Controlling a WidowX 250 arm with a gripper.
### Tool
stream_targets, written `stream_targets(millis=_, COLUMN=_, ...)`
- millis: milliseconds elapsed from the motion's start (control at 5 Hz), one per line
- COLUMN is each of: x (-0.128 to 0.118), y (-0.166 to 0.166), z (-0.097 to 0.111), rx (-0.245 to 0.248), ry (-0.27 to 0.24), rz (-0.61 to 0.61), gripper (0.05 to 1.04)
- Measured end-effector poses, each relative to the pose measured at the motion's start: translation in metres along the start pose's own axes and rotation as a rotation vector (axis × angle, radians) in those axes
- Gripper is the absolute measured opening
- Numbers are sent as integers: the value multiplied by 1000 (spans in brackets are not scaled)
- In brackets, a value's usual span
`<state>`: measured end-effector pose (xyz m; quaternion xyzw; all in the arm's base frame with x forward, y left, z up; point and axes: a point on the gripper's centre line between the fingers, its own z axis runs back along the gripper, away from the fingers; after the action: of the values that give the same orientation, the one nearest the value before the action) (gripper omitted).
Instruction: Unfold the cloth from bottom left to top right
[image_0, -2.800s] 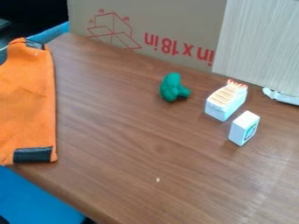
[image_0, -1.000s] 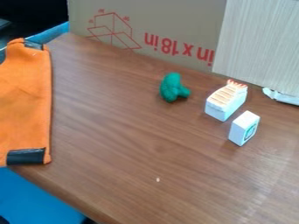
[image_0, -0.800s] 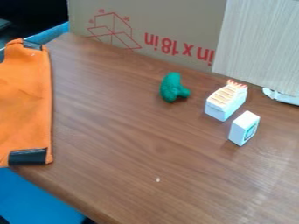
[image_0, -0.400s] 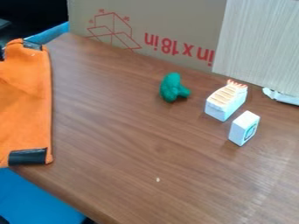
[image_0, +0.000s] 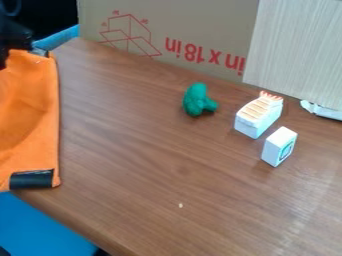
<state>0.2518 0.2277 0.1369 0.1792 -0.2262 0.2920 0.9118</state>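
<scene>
The orange cloth (image_0: 32, 122) is at nine o'clock on the bench (image_0: 167, 165); the black hand (image_0: 9, 46) is by its top, at ten; I can't tell how open it is or if it holds cloth; a weak pinch might slip; more hand has come in than before, and the cloth's creases have changed.

The orange cloth (image_0: 33, 115) looks soft and matt, its black patch (image_0: 32, 179) smoother with a slight sheen. The table (image_0: 147, 175) has smooth, faintly glossy wood grain. The box (image_0: 187, 30) is matt cardboard, the pale panel (image_0: 294, 45) finely streaked; the green toy (image_0: 196, 100) looks lumpy, the small white block (image_0: 278, 146) smooth
</scene>
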Motion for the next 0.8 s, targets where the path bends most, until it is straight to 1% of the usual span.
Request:
stream_targets(millis=200, x=10, y=-21, z=12, rx=-3, ry=8, rz=12, gripper=51)
stream_targets(millis=400, x=24, y=-39, z=30, rx=-12, ry=10, rz=27, gripper=50)
stream_targets(millis=600, x=35, y=-58, z=43, rx=-33, ry=42, rz=30, gripper=50)
stream_targets(millis=800, x=48, y=-74, z=52, rx=-47, ry=61, rz=32, gripper=50)
